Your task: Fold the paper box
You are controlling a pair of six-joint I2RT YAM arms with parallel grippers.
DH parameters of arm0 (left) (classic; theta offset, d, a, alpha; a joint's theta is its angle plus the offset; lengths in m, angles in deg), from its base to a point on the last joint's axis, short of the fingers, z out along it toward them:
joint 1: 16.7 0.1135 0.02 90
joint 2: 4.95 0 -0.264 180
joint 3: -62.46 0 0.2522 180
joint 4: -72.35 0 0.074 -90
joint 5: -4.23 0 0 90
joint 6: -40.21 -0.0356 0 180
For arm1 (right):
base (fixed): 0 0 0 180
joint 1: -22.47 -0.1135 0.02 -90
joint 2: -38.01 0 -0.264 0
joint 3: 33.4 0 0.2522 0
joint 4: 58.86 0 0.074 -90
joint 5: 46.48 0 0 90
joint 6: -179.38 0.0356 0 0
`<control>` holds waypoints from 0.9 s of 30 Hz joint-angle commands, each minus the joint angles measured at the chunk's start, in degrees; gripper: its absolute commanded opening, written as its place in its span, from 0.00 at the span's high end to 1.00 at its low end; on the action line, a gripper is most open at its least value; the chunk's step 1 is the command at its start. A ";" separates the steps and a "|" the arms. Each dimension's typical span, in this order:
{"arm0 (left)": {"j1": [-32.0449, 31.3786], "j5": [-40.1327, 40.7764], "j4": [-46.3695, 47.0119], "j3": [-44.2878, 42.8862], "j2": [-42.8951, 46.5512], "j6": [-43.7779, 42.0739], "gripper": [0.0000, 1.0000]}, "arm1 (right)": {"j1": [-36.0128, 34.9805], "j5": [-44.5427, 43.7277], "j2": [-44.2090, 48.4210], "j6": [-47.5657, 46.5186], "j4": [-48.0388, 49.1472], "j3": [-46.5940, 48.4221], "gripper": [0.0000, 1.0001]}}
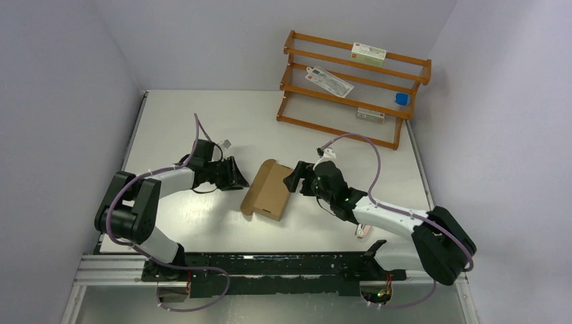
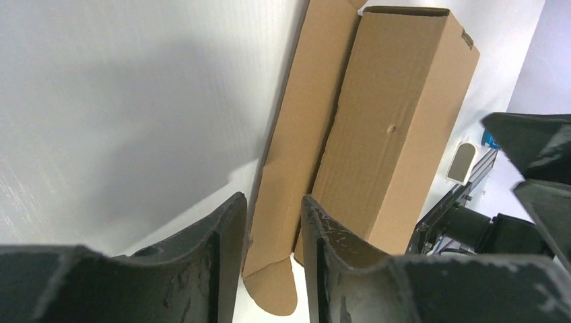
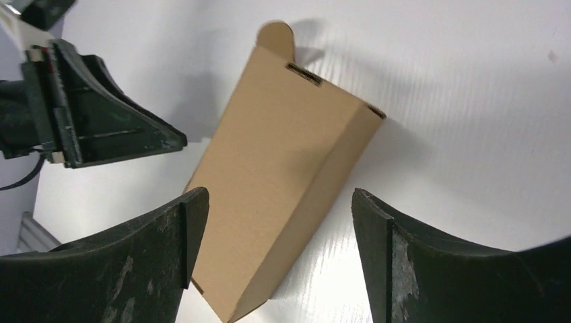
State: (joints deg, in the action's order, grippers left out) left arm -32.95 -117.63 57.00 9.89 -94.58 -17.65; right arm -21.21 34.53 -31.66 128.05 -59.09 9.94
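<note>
The paper box [image 1: 268,191] is a plain brown carton lying flat in the middle of the table, formed into a long rectangular tube. In the left wrist view, the box [image 2: 397,114] has a long side flap [image 2: 303,134] lying flat on the table, ending in a rounded tab. My left gripper [image 2: 271,202] is at the box's left edge, narrowly open, with the flap showing in the gap and nothing clamped. My right gripper [image 3: 279,198] is wide open just right of the box [image 3: 283,155], not touching it. In the top view the left gripper [image 1: 241,179] and right gripper [image 1: 291,181] flank the box.
A wooden rack [image 1: 351,81] stands at the back right with small printed cartons and a blue object [image 1: 402,98] on its shelves. Grey walls close in the table on the left, back and right. The metal rail with the arm bases [image 1: 270,266] runs along the near edge.
</note>
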 commanded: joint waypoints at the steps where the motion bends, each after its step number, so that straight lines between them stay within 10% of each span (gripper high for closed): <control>1: -0.36 1.96 -0.09 -1.58 -1.15 -0.88 0.58 | 2.05 8.52 -5.03 10.20 5.75 -2.00 0.17; 8: -0.45 2.47 1.07 -0.84 -3.01 -1.11 0.53 | 4.45 15.12 -14.52 14.80 14.59 -2.57 0.15; 27: -0.71 -0.83 3.71 -1.02 -4.99 -0.07 0.49 | 13.90 29.48 -32.14 18.04 40.72 -12.97 0.46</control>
State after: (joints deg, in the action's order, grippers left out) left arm -33.10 -118.11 60.26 9.74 -98.38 -17.43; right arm -9.43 61.55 -59.87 146.91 -18.82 0.19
